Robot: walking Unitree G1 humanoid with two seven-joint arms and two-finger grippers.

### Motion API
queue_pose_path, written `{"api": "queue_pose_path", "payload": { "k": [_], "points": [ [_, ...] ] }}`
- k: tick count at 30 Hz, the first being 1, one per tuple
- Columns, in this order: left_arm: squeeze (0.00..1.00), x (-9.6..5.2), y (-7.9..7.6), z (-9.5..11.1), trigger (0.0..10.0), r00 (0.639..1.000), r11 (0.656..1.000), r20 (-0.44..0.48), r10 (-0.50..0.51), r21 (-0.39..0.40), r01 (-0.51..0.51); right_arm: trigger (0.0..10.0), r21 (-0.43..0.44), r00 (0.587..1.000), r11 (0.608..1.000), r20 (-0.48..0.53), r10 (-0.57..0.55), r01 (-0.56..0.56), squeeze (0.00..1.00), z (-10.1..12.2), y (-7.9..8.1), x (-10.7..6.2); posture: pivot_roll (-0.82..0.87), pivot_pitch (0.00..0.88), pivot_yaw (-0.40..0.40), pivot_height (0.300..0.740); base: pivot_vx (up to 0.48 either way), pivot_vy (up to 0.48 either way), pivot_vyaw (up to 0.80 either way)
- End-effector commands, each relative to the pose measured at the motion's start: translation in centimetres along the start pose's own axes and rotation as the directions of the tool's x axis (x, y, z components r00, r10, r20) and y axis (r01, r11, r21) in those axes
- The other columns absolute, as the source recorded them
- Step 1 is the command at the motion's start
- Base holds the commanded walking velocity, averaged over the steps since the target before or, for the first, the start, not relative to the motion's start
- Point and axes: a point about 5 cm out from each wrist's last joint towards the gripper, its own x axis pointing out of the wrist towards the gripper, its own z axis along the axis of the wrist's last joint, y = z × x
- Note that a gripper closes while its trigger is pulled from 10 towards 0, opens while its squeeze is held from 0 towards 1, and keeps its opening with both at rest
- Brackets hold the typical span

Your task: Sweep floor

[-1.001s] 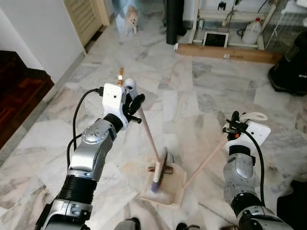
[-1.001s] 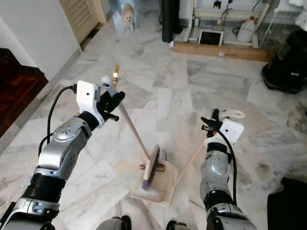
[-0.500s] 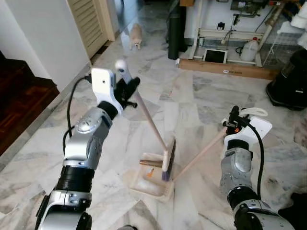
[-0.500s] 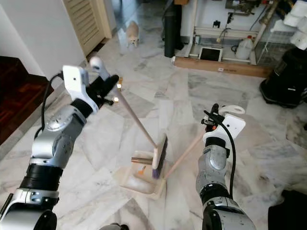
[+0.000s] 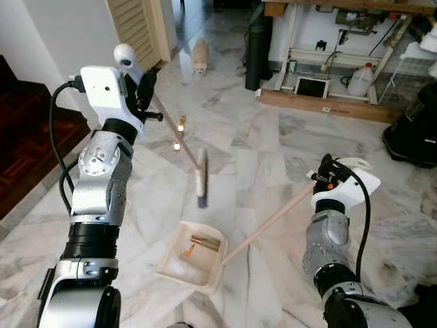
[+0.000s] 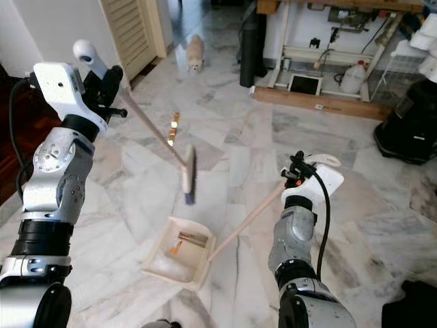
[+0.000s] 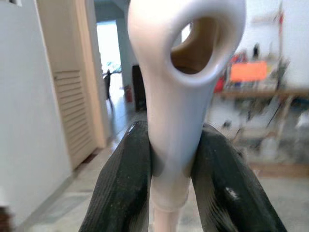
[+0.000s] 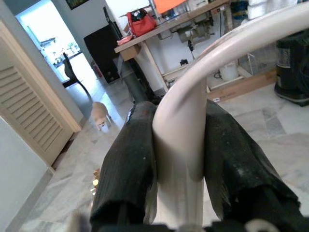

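We see the left gripper (image 7: 169,193) clamped on the broom (image 5: 201,179) handle, its head raised above the marble floor (image 5: 273,150); the right gripper (image 8: 178,159) clasps the dustpan (image 5: 191,256), resting near, scraps inside.

Dustpan (image 5: 190,263) on marble floor (image 5: 273,143), front centre; debris (image 5: 199,243) inside. Broom head (image 5: 201,179) raised behind it, left. Dog (image 5: 200,56) far behind, near louvred door (image 5: 130,27). Workbench (image 5: 334,41) behind, right.

A home: marble floor (image 5: 273,157), louvred door (image 5: 136,27) upper left, small dog (image 5: 200,56) top centre, cluttered workbench (image 5: 341,34) upper right.
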Motion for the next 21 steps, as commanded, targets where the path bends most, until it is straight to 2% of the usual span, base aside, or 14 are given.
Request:
{"api": "queue_pose_path", "payload": {
  "k": [1, 5, 8, 10, 12, 13, 21],
  "points": [
    [0.00, -0.4, 0.4, -0.1, 10.0, 1.000, 0.998, 0.011, 0.007, 0.059, -0.008, 10.0, 0.000, 0.999, 1.000, 0.029, -0.012, 0.012, 0.00, 0.6, -0.4, 0.3, 0.15, 0.000, -0.001, 0.740, 0.000, 0.000, 0.00],
    [0.00, -1.3, 0.5, -1.7, 10.0, 0.999, 0.995, -0.043, -0.013, 0.102, 0.017, 10.0, -0.029, 0.999, 1.000, 0.039, 0.000, 0.002, 0.00, 0.9, -0.7, 0.3, 0.14, 0.000, -0.009, 0.740, 0.000, 0.000, 0.00],
    [0.00, -2.0, -0.1, -3.1, 10.0, 0.992, 0.988, -0.101, -0.071, 0.130, 0.084, 10.0, -0.055, 0.998, 0.998, 0.053, 0.024, -0.021, 0.00, 1.2, -0.6, 0.4, 0.13, 0.000, -0.011, 0.740, 0.000, 0.000, 0.00],
    [0.00, -2.6, -1.0, -4.2, 10.0, 0.983, 0.985, -0.137, -0.122, 0.106, 0.136, 10.0, -0.078, 0.996, 0.996, 0.066, 0.056, -0.050, 0.00, 1.3, -0.2, 0.4, 0.12, 0.000, -0.015, 0.740, 0.000, 0.000, 0.00],
    [0.00, -2.7, -1.3, -4.4, 10.0, 0.982, 0.985, -0.137, -0.127, 0.104, 0.141, 10.0, -0.080, 0.996, 0.995, 0.070, 0.058, -0.052, 0.00, 1.4, -0.1, 0.4, 0.12, 0.000, -0.016, 0.740, 0.000, 0.000, 0.00],
    [0.00, -2.8, -1.6, -4.7, 10.0, 0.983, 0.989, -0.137, -0.123, 0.070, 0.134, 10.0, -0.078, 0.995, 0.995, 0.076, 0.063, -0.057, 0.00, 1.5, 0.0, 0.4, 0.11, 0.000, -0.016, 0.740, 0.000, 0.000, 0.00],
    [0.00, -3.1, -3.5, -5.7, 10.0, 0.986, 0.992, -0.116, -0.121, -0.036, 0.118, 10.0, -0.086, 0.994, 0.994, 0.087, 0.073, -0.065, 0.00, 1.5, 0.2, 0.2, 0.10, 0.000, -0.018, 0.740, 0.000, 0.000, 0.00]
  ]
}}
